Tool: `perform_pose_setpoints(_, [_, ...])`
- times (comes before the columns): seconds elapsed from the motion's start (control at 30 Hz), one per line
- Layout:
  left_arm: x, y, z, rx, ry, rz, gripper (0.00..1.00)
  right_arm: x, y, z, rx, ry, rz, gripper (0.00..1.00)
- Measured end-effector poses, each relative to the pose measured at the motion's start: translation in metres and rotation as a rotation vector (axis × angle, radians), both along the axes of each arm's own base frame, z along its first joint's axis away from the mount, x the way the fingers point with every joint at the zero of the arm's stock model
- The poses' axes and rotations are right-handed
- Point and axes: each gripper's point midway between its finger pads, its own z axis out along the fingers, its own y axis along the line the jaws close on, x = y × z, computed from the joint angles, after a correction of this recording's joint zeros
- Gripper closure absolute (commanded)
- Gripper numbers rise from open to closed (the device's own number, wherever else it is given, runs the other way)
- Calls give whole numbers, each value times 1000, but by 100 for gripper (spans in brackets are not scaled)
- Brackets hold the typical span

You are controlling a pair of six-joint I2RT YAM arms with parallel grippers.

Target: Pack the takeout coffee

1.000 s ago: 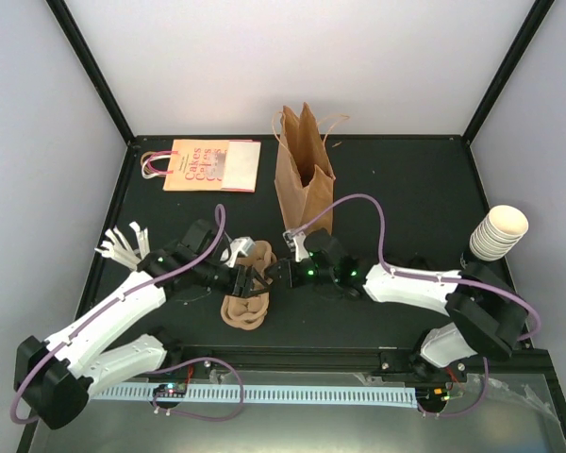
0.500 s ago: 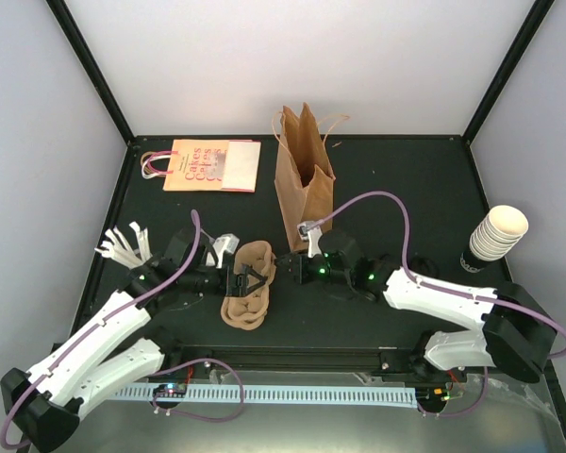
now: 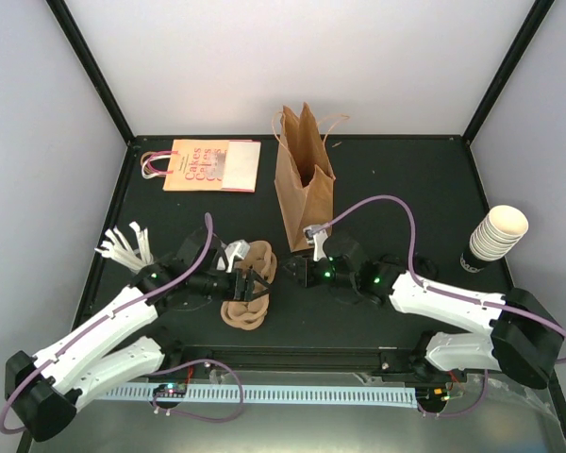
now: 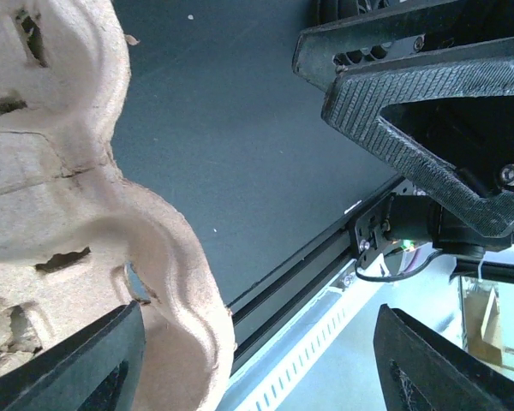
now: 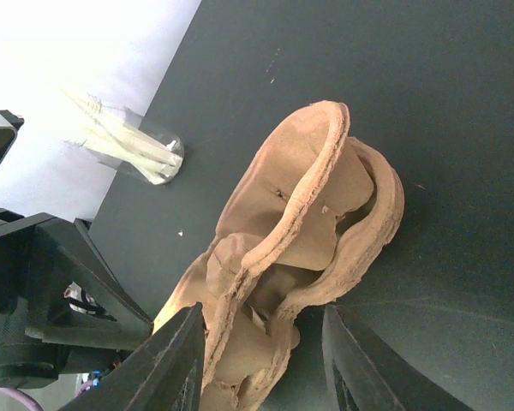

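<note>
Pulp cup trays (image 3: 247,304) lie just above the near rail (image 3: 292,357) at lower centre of the overhead frame, the upper tray tipped on edge against the lower. The left gripper (image 4: 259,338) stands released, jaws wide, one finger at the tray rim, bare table (image 4: 240,128) showing between the other finger and the pulp. The right gripper (image 5: 264,324) hangs just right of the trays, fingers parted, clear of them. The takeout coffee cannot be made out in any view, so its place relative to either gripper is unknown. Half a second ago the upper tray showed a broader face to the overhead camera; the right gripper has edged rightward since. Beyond, a brown paper bag (image 3: 304,184) stands upright, mouth open, just behind the right gripper. Open table runs right of it to stacked lidless cups (image 3: 498,231) at the right edge; pale sticks (image 3: 123,247) and a flat printed bag (image 3: 208,165) hold the left.
</note>
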Motion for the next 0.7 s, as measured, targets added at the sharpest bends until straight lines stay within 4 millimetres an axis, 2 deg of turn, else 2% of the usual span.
perform_pose_setpoints(0.07, [-2, -2, 0, 0, 0, -4, 24, -1, -1, 1, 2, 1, -1, 58])
perform_pose_setpoints(0.13, [-3, -3, -1, 4, 4, -5, 25, -2, -2, 0, 4, 4, -3, 48])
perform_pose_setpoints(0.27, [-5, -4, -4, 21, 11, -3, 28, -2, -3, -2, 4, 18, -8, 44])
perform_pose_setpoints(0.7, [-11, -12, -18, 110, 45, -24, 29, -7, -10, -8, 1, 32, -14, 39])
